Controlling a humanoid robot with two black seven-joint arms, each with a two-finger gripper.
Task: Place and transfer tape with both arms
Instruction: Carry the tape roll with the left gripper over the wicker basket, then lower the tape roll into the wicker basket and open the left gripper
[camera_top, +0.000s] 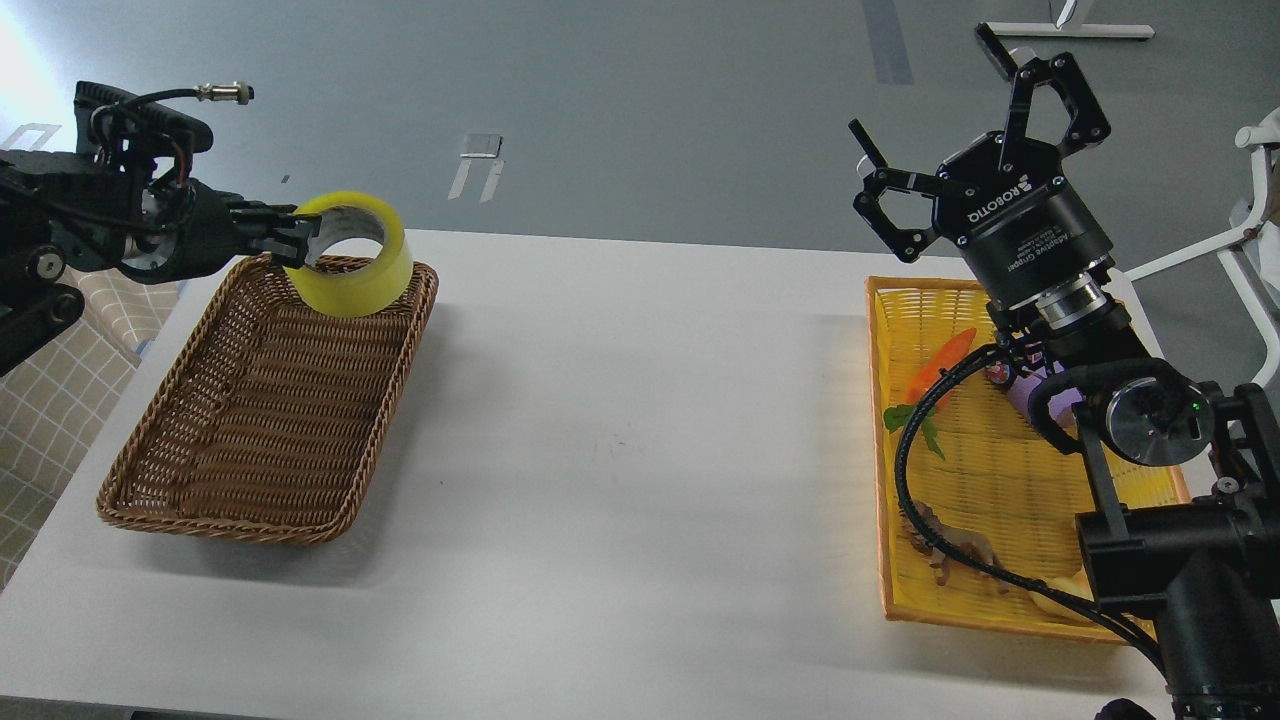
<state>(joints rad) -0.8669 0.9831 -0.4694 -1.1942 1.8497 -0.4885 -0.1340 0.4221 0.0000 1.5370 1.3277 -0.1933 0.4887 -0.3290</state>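
The tape (350, 255) is held in the air by the left tool (290, 237), whose fingers are clamped on the roll's left wall, one inside the core opening and one outside. The roll is tilted, its open core facing up and toward the viewer, and it hangs over the far right corner of the brown wicker basket (190, 490), which is seen beneath it. Whether the roll's lower edge touches the basket rim cannot be told. The basket lies on the white surface (640, 450) near its left edge, reaching toward the far left corner.

The left arm (60, 230) is seen coming in from the left, raised beyond the basket's far left corner, with a cable and connector standing above it.

The right tool (975, 120) is held high above the far end of the yellow basket (877, 440), pointing up and away, its two fingers spread well apart with nothing between them. The yellow basket lies along the right edge of the surface. A toy carrot (938, 366) with green leaves is seen at its far left side, and a brown animal figure (950, 545) lies toward its near end. Part of the basket's contents is hidden by the right arm (1150, 420).
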